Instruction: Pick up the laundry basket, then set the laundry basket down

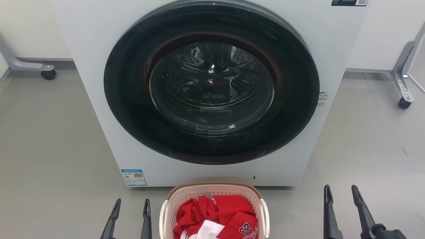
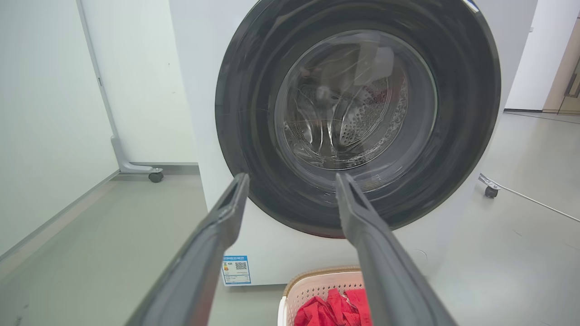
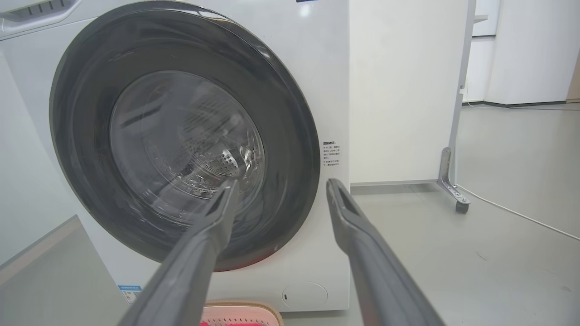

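Note:
The laundry basket (image 1: 172, 202) stands on the floor just in front of the washing machine, at the bottom centre of the head view. It is cream perforated plastic with a brown rim and white loop handles, and holds red and white clothes (image 1: 219, 215). My left gripper (image 1: 132, 201) hangs open to the basket's left, apart from it. Well off to the basket's right, my right gripper (image 1: 341, 188) is open too. The left wrist view shows the basket (image 2: 317, 285) below the open left gripper (image 2: 292, 177). Its rim (image 3: 240, 307) peeks in under the right gripper (image 3: 282, 182).
A white front-loading washing machine (image 1: 99, 66) with a large dark round door (image 1: 212, 83), shut, rises right behind the basket. Wheeled metal frame feet stand at the back left (image 1: 48, 73) and back right (image 1: 404, 102). Grey floor (image 1: 49, 149) spreads on both sides.

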### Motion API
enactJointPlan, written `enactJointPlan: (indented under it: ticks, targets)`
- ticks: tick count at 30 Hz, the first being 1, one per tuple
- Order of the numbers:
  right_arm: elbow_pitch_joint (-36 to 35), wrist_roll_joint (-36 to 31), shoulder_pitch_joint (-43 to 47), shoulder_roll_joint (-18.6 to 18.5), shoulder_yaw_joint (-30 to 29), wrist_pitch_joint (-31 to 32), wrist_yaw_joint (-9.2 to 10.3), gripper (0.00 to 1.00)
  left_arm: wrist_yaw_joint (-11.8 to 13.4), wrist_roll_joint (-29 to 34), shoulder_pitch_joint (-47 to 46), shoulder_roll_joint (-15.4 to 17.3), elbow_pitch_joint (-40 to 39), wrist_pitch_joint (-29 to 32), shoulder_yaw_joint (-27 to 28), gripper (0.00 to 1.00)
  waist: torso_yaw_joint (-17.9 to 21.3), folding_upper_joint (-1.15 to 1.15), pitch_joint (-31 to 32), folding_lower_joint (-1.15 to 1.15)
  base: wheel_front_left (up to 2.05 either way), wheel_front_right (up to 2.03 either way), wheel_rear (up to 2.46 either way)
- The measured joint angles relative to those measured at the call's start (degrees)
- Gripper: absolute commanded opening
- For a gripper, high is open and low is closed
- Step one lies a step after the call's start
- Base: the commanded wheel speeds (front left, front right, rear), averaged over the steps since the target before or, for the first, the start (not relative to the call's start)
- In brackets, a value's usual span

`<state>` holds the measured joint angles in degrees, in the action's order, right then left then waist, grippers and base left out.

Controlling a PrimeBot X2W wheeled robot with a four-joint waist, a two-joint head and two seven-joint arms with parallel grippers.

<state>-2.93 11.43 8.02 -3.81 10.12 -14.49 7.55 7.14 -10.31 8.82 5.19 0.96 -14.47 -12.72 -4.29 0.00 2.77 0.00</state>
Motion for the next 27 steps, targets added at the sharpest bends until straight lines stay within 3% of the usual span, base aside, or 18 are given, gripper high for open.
enactJointPlan:
  ticks: [20,21,27]
  targets:
    - [-2.52,-1.42,1.93,0.75,-0.92,-0.07,0.00,1.00,0.00,1.01,1.26,-0.69,-2.03,0.00,0.96,1.00,0.25,0.00,-1.35,0.00,0.00,0.00,0.00]
    - [-2.23,-1.37,1.96,0.78,-0.87,-0.03,0.00,0.00,-0.01,0.96,1.24,-0.71,-1.76,0.01,1.01,0.00,0.25,0.00,-1.40,0.00,0.00,0.00,0.00]
    - [1.36,-1.10,2.43,0.96,-0.57,0.37,-0.01,0.00,-0.09,0.59,1.36,-0.74,1.65,0.20,0.92,0.00,0.27,0.00,-1.43,0.00,0.00,0.00,0.00]
